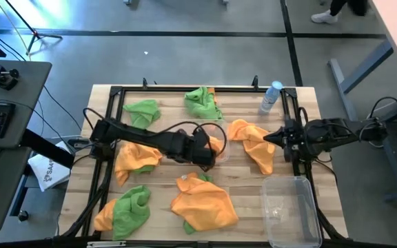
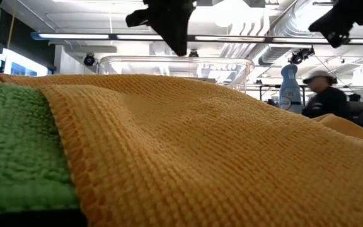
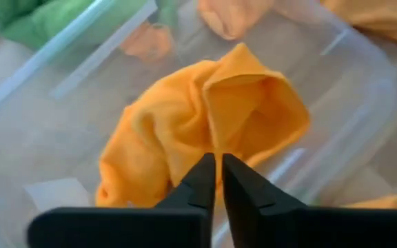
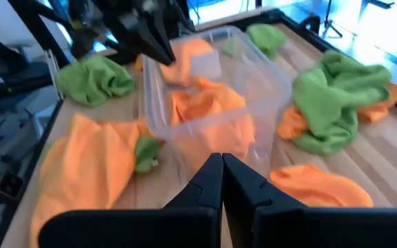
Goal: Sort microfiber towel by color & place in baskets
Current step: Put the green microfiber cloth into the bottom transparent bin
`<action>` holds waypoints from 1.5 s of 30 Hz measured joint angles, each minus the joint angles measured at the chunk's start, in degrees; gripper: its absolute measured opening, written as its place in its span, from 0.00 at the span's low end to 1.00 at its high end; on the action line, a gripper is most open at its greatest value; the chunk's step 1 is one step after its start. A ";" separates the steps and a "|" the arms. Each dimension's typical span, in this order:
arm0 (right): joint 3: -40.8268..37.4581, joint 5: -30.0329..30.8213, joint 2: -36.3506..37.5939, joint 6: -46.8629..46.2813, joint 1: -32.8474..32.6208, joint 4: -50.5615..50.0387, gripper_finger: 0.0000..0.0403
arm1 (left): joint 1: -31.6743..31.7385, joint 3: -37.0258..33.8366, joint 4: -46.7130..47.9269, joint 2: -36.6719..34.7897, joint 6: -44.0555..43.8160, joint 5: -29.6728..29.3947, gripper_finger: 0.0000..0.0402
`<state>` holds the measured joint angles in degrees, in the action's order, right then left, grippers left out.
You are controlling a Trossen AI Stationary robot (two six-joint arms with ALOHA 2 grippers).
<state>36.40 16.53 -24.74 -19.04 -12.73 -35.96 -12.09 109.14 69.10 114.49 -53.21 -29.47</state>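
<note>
We find one orange towel [image 3: 205, 124] in the centre basket [image 4: 253, 76] below the left gripper [image 3: 218, 180], fingers together and empty; right gripper [image 4: 222, 180] likewise closed; remaining towels [image 1: 202, 203] lie unsorted on the table [image 1: 322, 138], second basket [image 1: 291, 210] apparently empty.

I count orange and green microfiber towels [image 1: 204, 204] crumpled all round the table: green ones at ten, twelve and seven o'clock, orange at three, six and nine. One orange towel [image 3: 205, 131] lies bunched inside the clear centre basket [image 4: 267, 72]. Second clear basket [image 1: 291, 210] sits at five o'clock.
</note>
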 joint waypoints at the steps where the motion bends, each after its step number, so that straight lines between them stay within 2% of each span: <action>1: 0.00 0.00 -0.92 0.04 0.00 1.10 0.00 | -0.33 -1.03 -0.06 -0.39 0.05 -0.61 0.02; 6: 0.00 1.23 -6.80 -0.23 0.00 6.02 0.00 | -1.41 -9.13 -3.77 -6.24 2.90 -0.96 0.00; 13: 1.29 2.84 -18.75 0.95 2.95 18.53 0.00 | -1.54 -31.51 -25.12 -23.64 11.61 0.31 0.00; 17: 7.72 1.06 -27.50 0.06 7.77 17.93 0.00 | -1.52 -43.60 -34.28 -33.39 15.79 2.59 0.00; 22: 19.07 -2.20 -40.02 1.13 14.56 14.48 0.00 | -1.52 -53.94 -36.70 -43.92 16.98 3.32 0.00; 28: 35.17 -6.28 -56.37 -0.31 25.03 5.10 0.00 | -1.43 -60.49 -36.95 -54.28 20.08 3.43 0.00; 35: 52.99 -12.58 -72.54 -3.27 35.89 -6.54 0.01 | -1.43 -63.88 -36.85 -62.39 25.36 3.41 0.00; 39: 59.55 -15.81 -80.14 -3.02 39.33 -10.40 0.09 | -1.43 -64.92 -36.95 -65.20 27.23 3.43 0.00; 45: 65.80 -18.32 -89.04 -5.60 41.86 -13.09 0.28 | -1.43 -65.31 -35.42 -66.57 27.99 3.43 0.00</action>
<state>102.20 -1.78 -113.78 -24.64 29.13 -49.05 -13.52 43.83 33.68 47.92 -25.22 -26.04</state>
